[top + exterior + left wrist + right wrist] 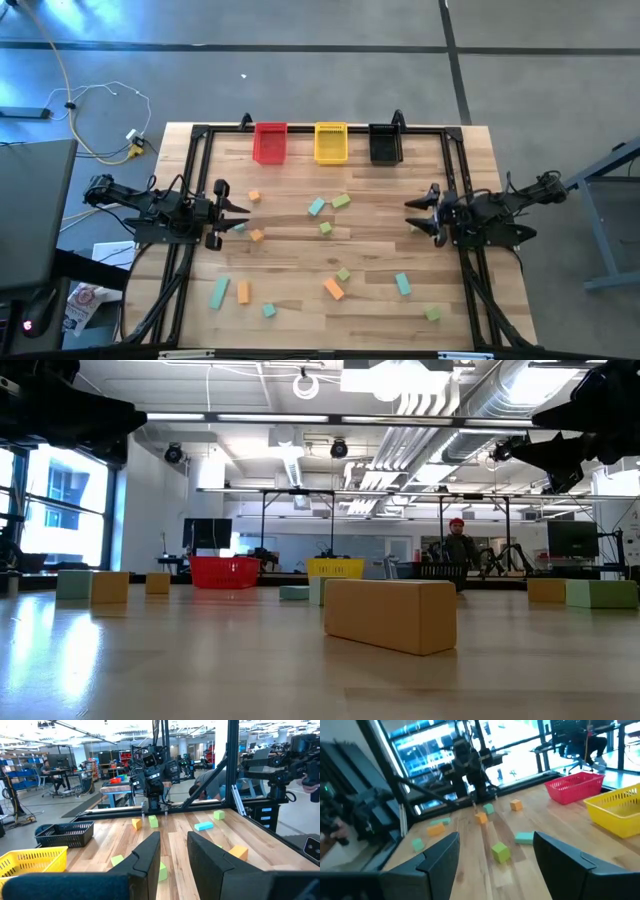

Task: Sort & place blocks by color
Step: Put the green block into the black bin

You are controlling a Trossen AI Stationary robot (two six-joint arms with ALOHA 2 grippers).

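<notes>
Small orange, teal and light green blocks lie scattered flat on the wooden table point(470, 170). Among them are an orange bar point(334, 289), a teal bar point(219, 291), a green cube point(325, 228) and a teal block point(316, 207). My left gripper point(243, 209) hovers at the table's left side, open with a narrow gap and empty, as its wrist view point(173, 837) shows. An orange cube point(257, 236) and a small teal block point(238, 228) lie close by it. My right gripper point(410, 214) hovers at the right side, partly open and empty, also in its wrist view point(496, 836).
A red bin point(269, 142), a yellow bin point(331, 142) and a black bin point(385, 143) stand in a row at the table's far edge. A black frame point(195, 160) runs along the left, right and far sides. A person point(458, 550) stands in the room beyond.
</notes>
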